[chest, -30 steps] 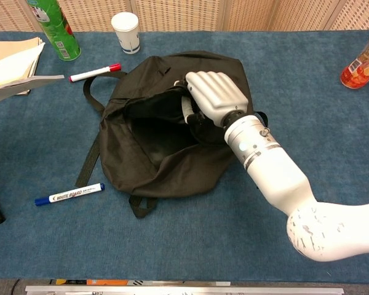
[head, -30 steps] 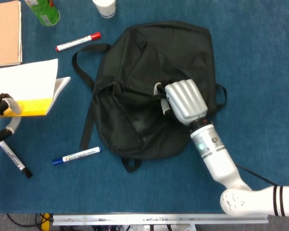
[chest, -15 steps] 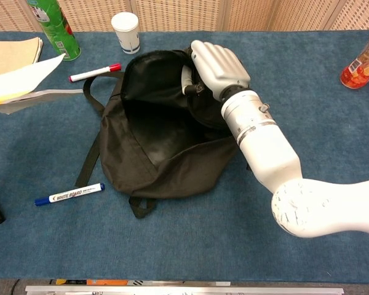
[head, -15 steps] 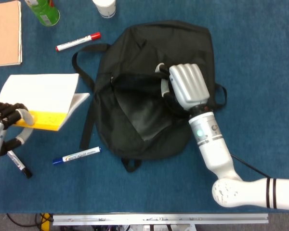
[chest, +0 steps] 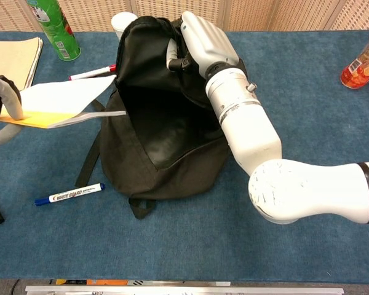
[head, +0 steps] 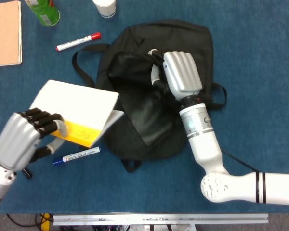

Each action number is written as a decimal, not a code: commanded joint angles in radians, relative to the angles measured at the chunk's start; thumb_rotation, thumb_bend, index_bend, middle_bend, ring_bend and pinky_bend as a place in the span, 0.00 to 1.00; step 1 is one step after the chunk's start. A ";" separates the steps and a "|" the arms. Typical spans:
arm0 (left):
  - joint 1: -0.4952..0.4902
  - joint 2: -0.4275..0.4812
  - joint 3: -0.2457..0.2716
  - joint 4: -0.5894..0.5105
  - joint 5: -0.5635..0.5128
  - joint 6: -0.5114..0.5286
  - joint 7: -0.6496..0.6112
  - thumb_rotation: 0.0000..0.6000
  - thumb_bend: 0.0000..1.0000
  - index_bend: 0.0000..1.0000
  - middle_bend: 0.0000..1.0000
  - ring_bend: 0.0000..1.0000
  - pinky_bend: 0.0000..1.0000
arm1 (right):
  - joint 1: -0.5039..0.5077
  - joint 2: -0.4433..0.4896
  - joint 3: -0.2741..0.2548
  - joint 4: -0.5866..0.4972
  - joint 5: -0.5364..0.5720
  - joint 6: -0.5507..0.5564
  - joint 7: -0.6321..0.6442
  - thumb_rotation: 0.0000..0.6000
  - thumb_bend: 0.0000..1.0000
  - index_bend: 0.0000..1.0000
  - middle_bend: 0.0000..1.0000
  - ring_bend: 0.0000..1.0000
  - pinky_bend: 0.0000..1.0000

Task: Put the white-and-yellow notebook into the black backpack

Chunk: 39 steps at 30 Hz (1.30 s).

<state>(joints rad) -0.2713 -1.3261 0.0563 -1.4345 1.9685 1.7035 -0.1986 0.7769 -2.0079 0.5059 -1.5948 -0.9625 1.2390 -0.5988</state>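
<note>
My left hand (head: 26,137) (chest: 1,101) holds the white-and-yellow notebook (head: 82,111) (chest: 64,101) by its yellow end, above the table. The notebook's white far edge reaches the left side of the black backpack's (head: 149,115) (chest: 166,132) opening. My right hand (head: 180,74) (chest: 200,40) grips the top flap of the backpack and holds it lifted, so the dark inside shows in the chest view.
A blue whiteboard marker (head: 76,156) (chest: 69,194) lies left of the bag near its front, a red one (head: 78,41) (chest: 92,72) left of it near its back. A tan notebook (head: 5,31) (chest: 12,54), a green bottle (chest: 54,27) and a white cup (head: 105,7) stand at the back left. An orange bottle (chest: 361,61) is far right.
My left hand carried the notebook rightward toward the bag until its edge met the opening. My right hand lifted the flap higher, widening the mouth.
</note>
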 commanded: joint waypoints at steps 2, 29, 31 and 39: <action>-0.022 -0.019 0.002 -0.018 0.010 -0.032 0.018 1.00 0.33 0.74 0.73 0.65 0.68 | 0.008 0.010 0.011 -0.024 -0.002 0.008 0.018 1.00 0.75 0.58 0.53 0.47 0.77; -0.168 -0.149 -0.040 -0.116 -0.019 -0.253 0.168 1.00 0.33 0.74 0.73 0.65 0.68 | 0.089 0.017 0.068 -0.015 0.070 0.027 0.108 1.00 0.74 0.58 0.53 0.47 0.77; -0.175 -0.163 -0.049 -0.122 -0.020 -0.254 0.183 1.00 0.33 0.74 0.73 0.65 0.68 | 0.094 0.018 0.070 -0.013 0.073 0.028 0.113 1.00 0.74 0.58 0.53 0.47 0.77; -0.196 -0.165 -0.067 -0.156 -0.002 -0.241 0.233 1.00 0.33 0.74 0.73 0.65 0.68 | 0.107 0.030 0.075 -0.006 0.089 0.030 0.129 1.00 0.74 0.58 0.53 0.47 0.77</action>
<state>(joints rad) -0.4641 -1.4942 -0.0080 -1.5836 1.9644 1.4599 0.0309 0.8832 -1.9789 0.5809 -1.6018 -0.8743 1.2693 -0.4713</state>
